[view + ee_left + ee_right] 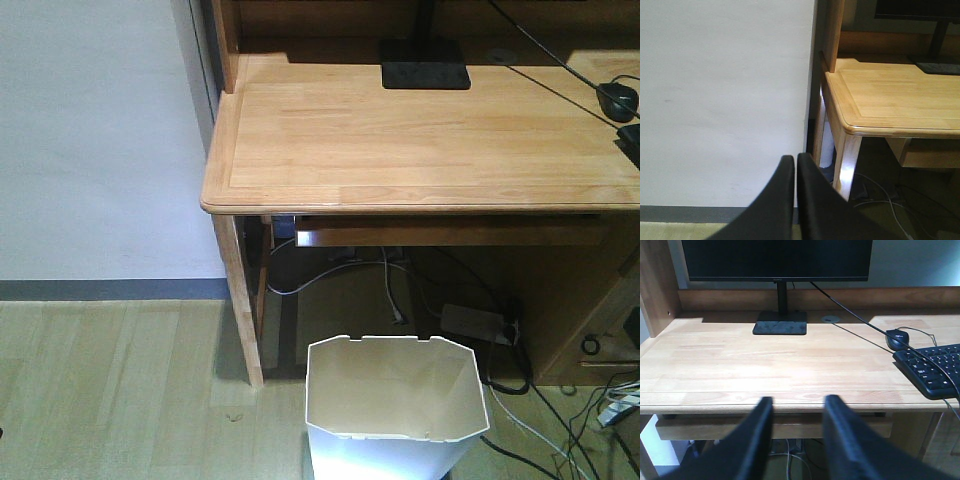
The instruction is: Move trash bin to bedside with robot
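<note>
The trash bin (392,398) stands on the floor at 6 o'clock in the front view, just before the wooden desk (400,140). It is upright and seems empty. No bed is seen in any view, so the bedside is somewhere outside these pictures.

The left gripper (794,162) has its fingers pressed together and holds nothing; it looks toward the wall and the desk corner at 2 o'clock. The right gripper (799,407) has its fingers apart, also with nothing between them, and it faces the desk top with the monitor (775,260) at 12 o'clock.

I judge the step in hand is to reach the bin. To do it well, one arm should come down to the rim, with fingers apart, take one flat side of the rim, and keep away from the loose cables (560,420) at 3 o'clock of the bin.
</note>
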Controlling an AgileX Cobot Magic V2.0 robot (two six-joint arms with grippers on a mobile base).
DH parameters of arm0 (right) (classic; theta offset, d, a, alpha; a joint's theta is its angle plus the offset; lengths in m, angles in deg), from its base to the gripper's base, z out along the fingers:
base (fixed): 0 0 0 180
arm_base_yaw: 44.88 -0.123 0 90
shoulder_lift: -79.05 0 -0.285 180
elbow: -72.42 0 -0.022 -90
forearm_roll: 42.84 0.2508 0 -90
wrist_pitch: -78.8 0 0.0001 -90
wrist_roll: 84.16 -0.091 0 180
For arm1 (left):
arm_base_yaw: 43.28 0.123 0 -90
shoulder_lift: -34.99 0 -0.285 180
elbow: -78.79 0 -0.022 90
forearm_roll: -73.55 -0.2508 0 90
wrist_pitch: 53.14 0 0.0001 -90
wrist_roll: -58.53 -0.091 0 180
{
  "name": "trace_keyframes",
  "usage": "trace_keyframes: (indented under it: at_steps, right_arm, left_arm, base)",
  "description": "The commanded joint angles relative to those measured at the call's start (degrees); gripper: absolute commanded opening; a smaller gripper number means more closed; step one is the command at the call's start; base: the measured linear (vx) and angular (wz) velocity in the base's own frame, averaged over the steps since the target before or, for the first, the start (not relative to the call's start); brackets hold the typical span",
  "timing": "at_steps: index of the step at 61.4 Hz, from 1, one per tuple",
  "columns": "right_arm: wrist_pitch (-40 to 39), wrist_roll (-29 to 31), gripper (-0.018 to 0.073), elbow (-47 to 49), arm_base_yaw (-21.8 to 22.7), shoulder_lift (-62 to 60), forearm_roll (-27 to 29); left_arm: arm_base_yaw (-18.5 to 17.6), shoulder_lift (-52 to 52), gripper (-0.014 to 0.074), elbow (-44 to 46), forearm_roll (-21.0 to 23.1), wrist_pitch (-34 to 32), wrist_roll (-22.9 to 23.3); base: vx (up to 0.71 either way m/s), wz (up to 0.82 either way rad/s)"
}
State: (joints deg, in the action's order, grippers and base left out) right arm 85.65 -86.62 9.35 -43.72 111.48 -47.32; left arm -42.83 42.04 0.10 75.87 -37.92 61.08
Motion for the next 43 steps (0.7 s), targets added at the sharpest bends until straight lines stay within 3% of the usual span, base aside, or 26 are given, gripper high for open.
trace_keyframes:
  at_steps: [1, 13, 37, 43]
  right_arm:
    - [-3.83, 0.44, 0.042, 2.01, -0.06, 0.73, -0.02]
    - [-2.99, 0.44, 0.0545, 2.01, -0.06, 0.73, -0.02]
    - [-3.9, 0.52, 0.0547, 2.39, -0.06, 1.54, 0.95]
    - [-1.05, 0.46, 0.0547, 4.41, -0.06, 3.79, 1.49]
  left_arm:
    - [0.01, -0.85, -0.0006, -0.79, 0.25, -3.95, 0.32]
    - [0.01, -0.85, -0.0006, -0.79, 0.25, -3.95, 0.32]
    - [0.01, -0.85, -0.0006, -0.79, 0.25, -3.95, 0.32]
    - [0.01, -0.85, -0.0006, -0.79, 0.25, -3.95, 0.32]
  base:
    - [0.0, 0.0]
    - [0.0, 0.0]
    - [0.0, 0.0]
    - [0.0, 0.0]
